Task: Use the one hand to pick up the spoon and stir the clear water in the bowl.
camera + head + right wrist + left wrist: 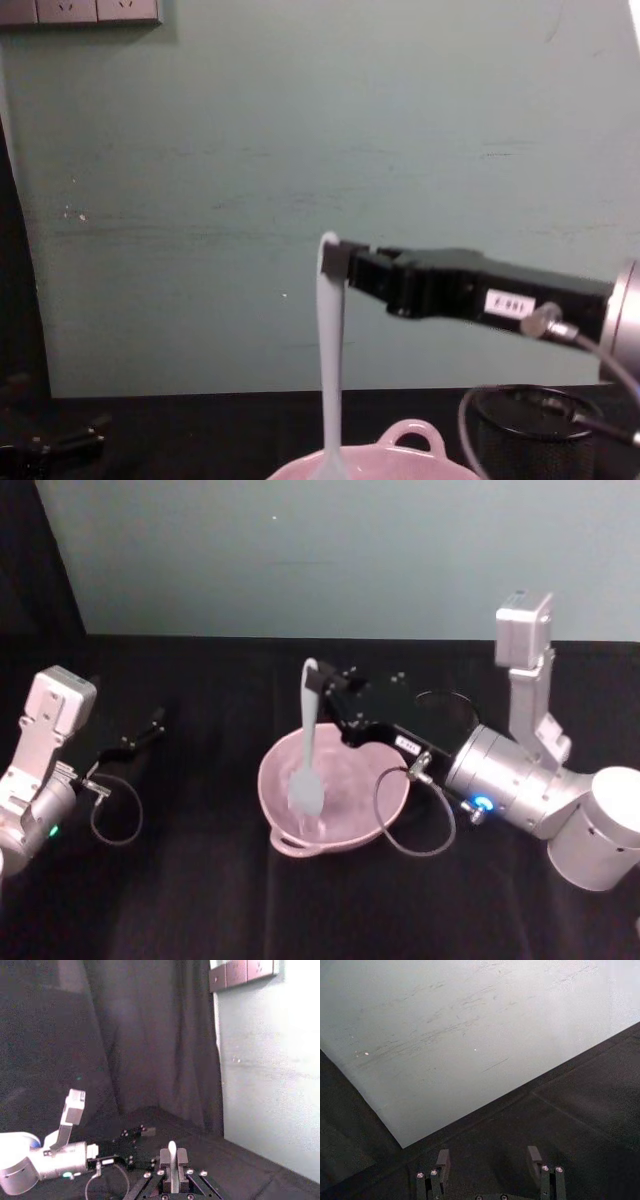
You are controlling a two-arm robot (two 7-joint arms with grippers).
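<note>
Black cloth under pink bowl (335,790); spoon (308,755) clamped upright in right tool (322,678), water indiscernible.

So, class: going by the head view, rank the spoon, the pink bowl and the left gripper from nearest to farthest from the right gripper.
1. spoon: its handle top clamped in the right gripper.
2. bowl: just below, centre of the table.
3. left gripper: far off on the left side.

A pale green wall (300,150) stood behind my black table (200,900); sockets (80,10) sat high on it, a dark curtain (125,1035) beside.
</note>
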